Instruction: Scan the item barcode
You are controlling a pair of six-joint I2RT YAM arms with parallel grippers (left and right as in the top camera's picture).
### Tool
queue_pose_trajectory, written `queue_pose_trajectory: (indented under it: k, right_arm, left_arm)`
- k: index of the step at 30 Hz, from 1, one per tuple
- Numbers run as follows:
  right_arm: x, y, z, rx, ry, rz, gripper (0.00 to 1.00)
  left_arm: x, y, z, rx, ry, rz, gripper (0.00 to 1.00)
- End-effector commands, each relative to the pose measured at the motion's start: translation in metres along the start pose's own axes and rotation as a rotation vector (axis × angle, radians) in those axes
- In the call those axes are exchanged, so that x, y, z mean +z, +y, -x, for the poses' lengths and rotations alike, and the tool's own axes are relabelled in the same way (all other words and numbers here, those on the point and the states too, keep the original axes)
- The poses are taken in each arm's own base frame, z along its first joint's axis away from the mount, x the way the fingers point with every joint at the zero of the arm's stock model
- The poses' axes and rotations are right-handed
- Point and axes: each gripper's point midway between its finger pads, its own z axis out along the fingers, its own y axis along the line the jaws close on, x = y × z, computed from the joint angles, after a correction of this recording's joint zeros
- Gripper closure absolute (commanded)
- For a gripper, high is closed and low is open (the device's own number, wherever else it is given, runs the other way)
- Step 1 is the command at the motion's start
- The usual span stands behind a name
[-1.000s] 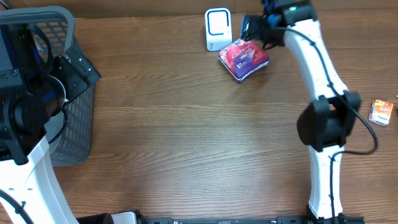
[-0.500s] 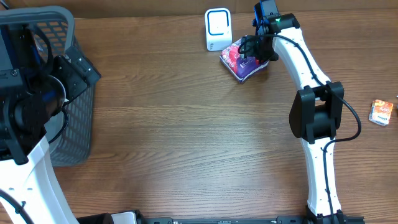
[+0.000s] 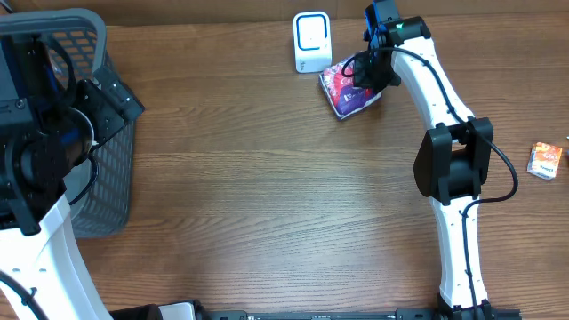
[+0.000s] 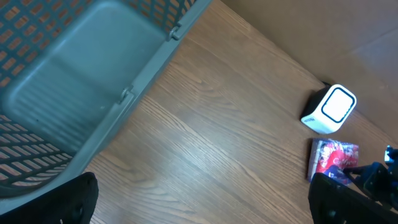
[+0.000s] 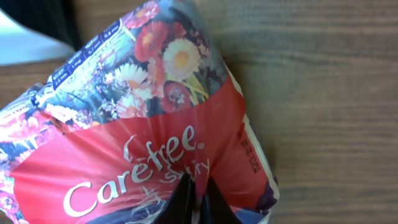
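The packet (image 3: 345,94) is found near the far edge of the table (image 3: 267,204), just beside the scanner (image 3: 311,42). Its wrapper is pinched by the right gripper (image 5: 196,198), whose fingers are drawn together on it. The left gripper (image 4: 202,210) is held wide apart by the basket (image 4: 93,74) at the left edge. A small box (image 3: 544,161) is seen at the right edge.

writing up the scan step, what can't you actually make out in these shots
- Barcode on the Carefree packet: not seen in any view; right wrist shows only the printed front, and overhead the right claw covers part of it.
- Orange box: overhead, too small to read.
- Scanner window: overhead, too small to tell if lit.
- Basket: left wrist, cut off by top and left edges; overhead, the left arm covers part.
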Motion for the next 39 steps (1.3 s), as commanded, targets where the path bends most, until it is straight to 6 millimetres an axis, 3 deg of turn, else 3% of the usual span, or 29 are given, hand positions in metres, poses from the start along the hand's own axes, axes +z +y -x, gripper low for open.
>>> queue_pose_trajectory:
  k: [1, 4, 5, 6, 7, 8, 10, 13, 17, 21, 23, 24, 28, 29, 34, 39]
  right_arm:
    - [-0.014, -0.003, -0.004, 0.016, 0.015, 0.013, 0.96]
    - [-0.050, -0.006, 0.004, -0.001, -0.044, 0.009, 0.96]
    - [-0.058, -0.009, 0.004, -0.019, -0.049, -0.001, 0.89]
    - [-0.063, -0.013, 0.002, -0.034, -0.046, -0.011, 0.64]
    - [-0.064, -0.016, 0.001, -0.043, -0.039, -0.018, 0.32]
    - [-0.064, -0.019, -0.001, -0.050, -0.029, -0.021, 0.15]
    - [-0.056, -0.024, -0.005, -0.045, -0.006, -0.027, 0.01]
    - [-0.035, -0.021, -0.013, -0.112, 0.041, 0.009, 0.00]
    - [-0.007, 0.001, -0.022, -0.303, 0.057, 0.135, 0.00]
    - [0.013, 0.003, -0.031, -0.365, 0.067, 0.136, 0.00]
    - [0.021, 0.001, -0.035, -0.364, 0.073, 0.134, 0.07]
    - [0.024, 0.000, -0.036, -0.363, 0.077, 0.133, 0.18]
    - [0.027, -0.002, -0.039, -0.341, 0.089, 0.130, 0.87]
    - [0.027, -0.003, -0.039, -0.325, 0.089, 0.129, 0.96]
    - [0.006, -0.007, -0.031, -0.229, 0.078, 0.128, 0.96]
    - [-0.051, 0.008, -0.013, -0.206, -0.001, 0.269, 0.96]
  left_arm:
    - [0.000, 0.000, 0.002, 0.012, -0.005, -0.001, 0.00]
    - [0.000, 0.000, 0.002, 0.012, -0.005, -0.001, 0.00]
    - [0.000, 0.000, 0.002, 0.012, -0.005, -0.001, 0.00]
    - [0.000, 0.000, 0.002, 0.012, -0.005, -0.001, 0.00]
    - [0.000, 0.000, 0.002, 0.012, -0.005, -0.001, 0.00]
    - [0.000, 0.000, 0.002, 0.012, -0.005, -0.001, 0.00]
    - [0.000, 0.000, 0.002, 0.012, -0.005, -0.001, 0.00]
    - [0.000, 0.000, 0.002, 0.012, -0.005, -0.001, 0.00]
    - [0.000, 0.000, 0.002, 0.012, -0.005, -0.001, 0.00]
    - [0.000, 0.000, 0.002, 0.012, -0.005, -0.001, 0.00]
    - [0.000, 0.000, 0.002, 0.012, -0.005, -0.001, 0.00]
    - [0.000, 0.000, 0.002, 0.012, -0.005, -0.001, 0.00]
    - [0.000, 0.000, 0.002, 0.012, -0.005, -0.001, 0.00]
    - [0.000, 0.000, 0.002, 0.012, -0.005, -0.001, 0.00]
    - [0.000, 0.000, 0.002, 0.012, -0.005, -0.001, 0.00]
    - [0.000, 0.000, 0.002, 0.012, -0.005, -0.001, 0.00]
